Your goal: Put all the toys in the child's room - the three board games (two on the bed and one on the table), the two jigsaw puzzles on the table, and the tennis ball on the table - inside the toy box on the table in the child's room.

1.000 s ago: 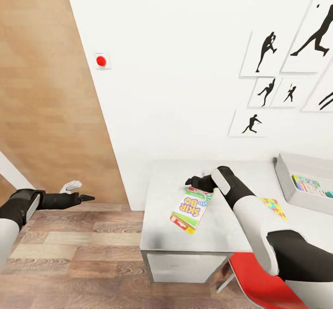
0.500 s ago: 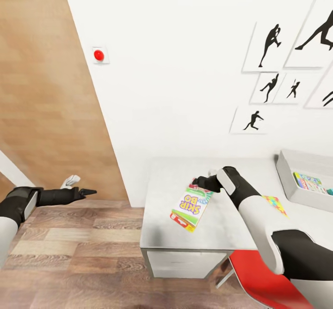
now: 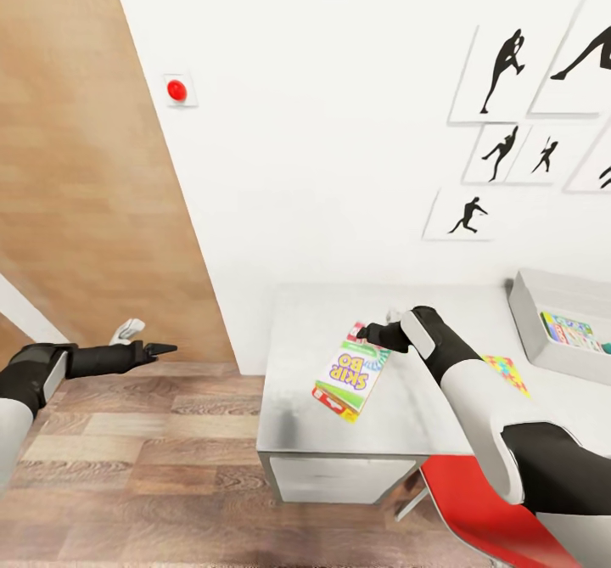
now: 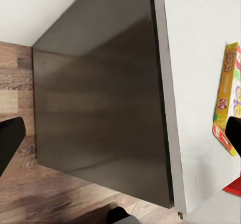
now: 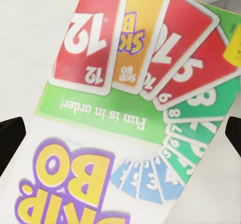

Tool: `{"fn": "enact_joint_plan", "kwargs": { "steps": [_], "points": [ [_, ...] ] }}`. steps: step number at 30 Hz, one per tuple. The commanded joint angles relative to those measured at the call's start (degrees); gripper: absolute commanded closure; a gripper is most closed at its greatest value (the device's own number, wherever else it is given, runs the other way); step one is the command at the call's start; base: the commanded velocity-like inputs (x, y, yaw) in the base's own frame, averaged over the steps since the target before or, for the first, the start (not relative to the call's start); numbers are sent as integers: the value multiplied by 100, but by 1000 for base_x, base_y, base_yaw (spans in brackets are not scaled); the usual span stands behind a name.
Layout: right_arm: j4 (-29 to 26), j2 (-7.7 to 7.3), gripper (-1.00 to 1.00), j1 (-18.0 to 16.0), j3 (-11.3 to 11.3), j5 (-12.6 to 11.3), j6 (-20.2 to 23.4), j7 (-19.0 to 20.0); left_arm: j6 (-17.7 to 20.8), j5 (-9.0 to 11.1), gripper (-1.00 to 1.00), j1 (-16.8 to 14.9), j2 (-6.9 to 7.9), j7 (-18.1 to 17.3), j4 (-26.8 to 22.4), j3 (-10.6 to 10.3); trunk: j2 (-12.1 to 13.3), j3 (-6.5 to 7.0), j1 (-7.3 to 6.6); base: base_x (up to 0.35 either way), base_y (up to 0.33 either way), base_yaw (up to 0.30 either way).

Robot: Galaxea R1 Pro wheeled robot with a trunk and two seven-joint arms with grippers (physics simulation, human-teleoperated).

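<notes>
your left gripper [image 3: 157,349]: far left of the head view, over the wood floor [image 3: 153,458], fingers spread with nothing between them. table [image 3: 297,330]: grey, lower centre, against the white wall. skip-bo board game [image 3: 350,371]: centre of the frame, lying flat on the table near its left end. your right gripper [image 3: 367,334]: at the box's far end; in the right wrist view its fingers stand wide on either side of the box [image 5: 130,108], and you cannot tell whether they touch it. jigsaw puzzle [image 3: 507,373]: right of your forearm, flat on the table. toy box [image 3: 543,296]: right edge, already holding a colourful box.
</notes>
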Motion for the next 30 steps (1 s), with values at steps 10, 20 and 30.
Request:
{"fn": "enact_joint_plan", "kwargs": {
  "steps": [10, 20, 30],
  "points": [
    [-329, -25, -100, -22, -14, -104, 118, -3, -56, -49, -100, -6, -287, 1781, 21, 55, -12, -103, 3, 0, 0, 0],
    [-768, -29, -100, -25, -38, -138, 542, -1, -392, -13, -100, -6, -455, 2577, 39, 59, -12, -196, 3, 0, 0, 0],
    [-763, -162, -100, -12, -40, -145, 590, -39, -424, -7, -100, -5, -461, 2574, 41, 60, -12, -288, 3, 0, 0, 0]
  ]
}}
